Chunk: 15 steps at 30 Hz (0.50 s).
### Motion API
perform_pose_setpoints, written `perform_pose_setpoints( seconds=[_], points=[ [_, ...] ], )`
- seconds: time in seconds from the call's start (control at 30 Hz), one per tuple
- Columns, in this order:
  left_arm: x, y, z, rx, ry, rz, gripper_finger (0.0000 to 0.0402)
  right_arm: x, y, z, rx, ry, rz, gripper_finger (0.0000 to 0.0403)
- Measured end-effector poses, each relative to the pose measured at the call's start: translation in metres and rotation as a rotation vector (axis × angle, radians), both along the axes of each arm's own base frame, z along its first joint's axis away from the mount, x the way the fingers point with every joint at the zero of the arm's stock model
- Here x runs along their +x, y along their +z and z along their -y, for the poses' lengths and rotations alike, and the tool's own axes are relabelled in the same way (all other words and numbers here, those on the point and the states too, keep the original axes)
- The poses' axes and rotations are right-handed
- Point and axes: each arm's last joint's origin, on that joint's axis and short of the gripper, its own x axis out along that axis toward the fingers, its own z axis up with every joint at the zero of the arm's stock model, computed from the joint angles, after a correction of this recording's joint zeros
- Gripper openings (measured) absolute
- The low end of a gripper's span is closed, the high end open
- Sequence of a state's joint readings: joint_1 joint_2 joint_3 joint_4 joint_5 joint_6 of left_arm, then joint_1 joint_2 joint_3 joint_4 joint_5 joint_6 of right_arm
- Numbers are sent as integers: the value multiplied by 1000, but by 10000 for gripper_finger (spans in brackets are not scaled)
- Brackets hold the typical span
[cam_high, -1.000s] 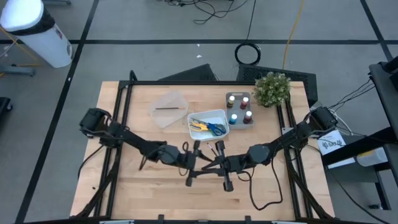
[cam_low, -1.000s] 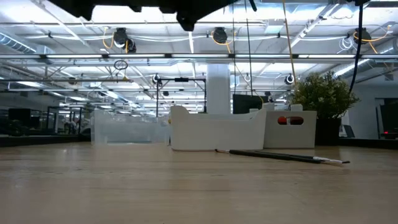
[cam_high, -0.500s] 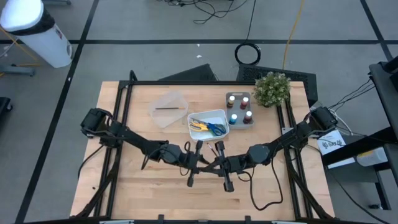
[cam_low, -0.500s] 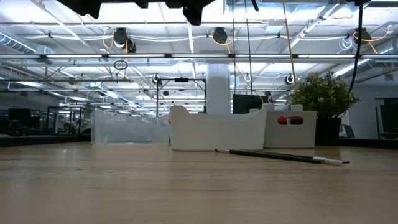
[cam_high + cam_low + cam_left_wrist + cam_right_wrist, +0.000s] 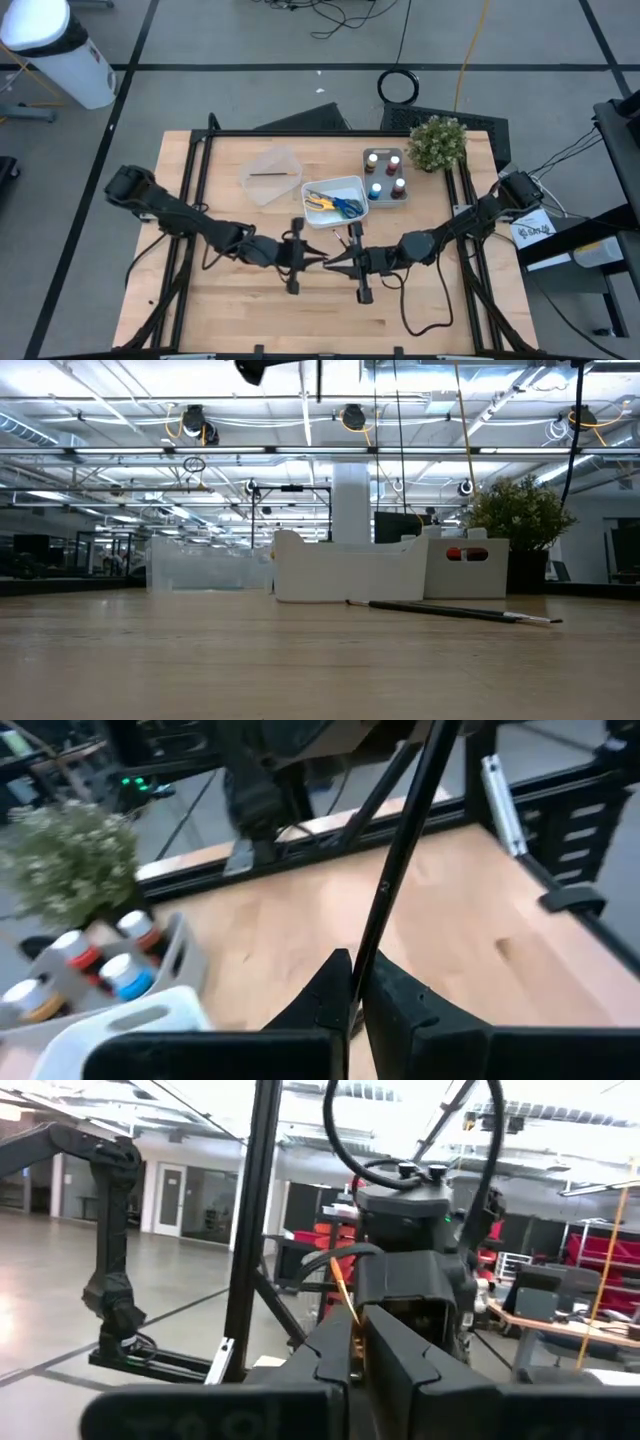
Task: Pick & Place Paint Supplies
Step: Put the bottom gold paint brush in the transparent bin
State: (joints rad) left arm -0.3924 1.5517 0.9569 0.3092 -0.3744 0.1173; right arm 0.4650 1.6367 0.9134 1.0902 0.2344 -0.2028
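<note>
Left wrist view: brush [image 5: 400, 850] between left pincer [image 5: 352, 1005] fingers

Thin dark brush [image 5: 400, 860] stands pinched in the left hand [image 5: 352, 988]. Another brush [image 5: 450, 611] lies flat on the table. Scissors [image 5: 334, 205] sit at 12 o'clock, paint pots [image 5: 385, 175] at 1 o'clock.

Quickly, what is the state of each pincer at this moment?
Left pincer: closed, holding a thin dark brush.
Right pincer: closed; nothing clearly held.
</note>
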Motion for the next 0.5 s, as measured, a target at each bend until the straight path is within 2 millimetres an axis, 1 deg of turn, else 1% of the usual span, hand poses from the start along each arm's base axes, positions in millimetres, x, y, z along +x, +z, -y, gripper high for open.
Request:
perform_pose_setpoints(
  seconds=[0.1, 0.2, 0.27, 0.33, 0.4, 0.5],
  points=[
    [-9, 4, 3, 29, 50, -29, 12, 0, -1, -1, 9, -40, -13, 24],
    [-16, 10, 0, 29, 146, -29, 12, -2, -8, -4, -5, -113, -73, 31],
    [-20, 10, -2, 39, 199, -54, 12, -5, -8, -4, -39, -202, -116, 36],
    [-26, 9, -4, 47, 238, -90, 14, -8, -6, -1, -54, -306, -166, 44],
    [-32, 11, -7, 51, 296, -109, 15, -11, -7, 3, -55, -408, -236, 56],
    [-44, 9, -20, 62, 423, -183, 11, -19, -4, 9, 7, -466, -304, 81]
  ],
)
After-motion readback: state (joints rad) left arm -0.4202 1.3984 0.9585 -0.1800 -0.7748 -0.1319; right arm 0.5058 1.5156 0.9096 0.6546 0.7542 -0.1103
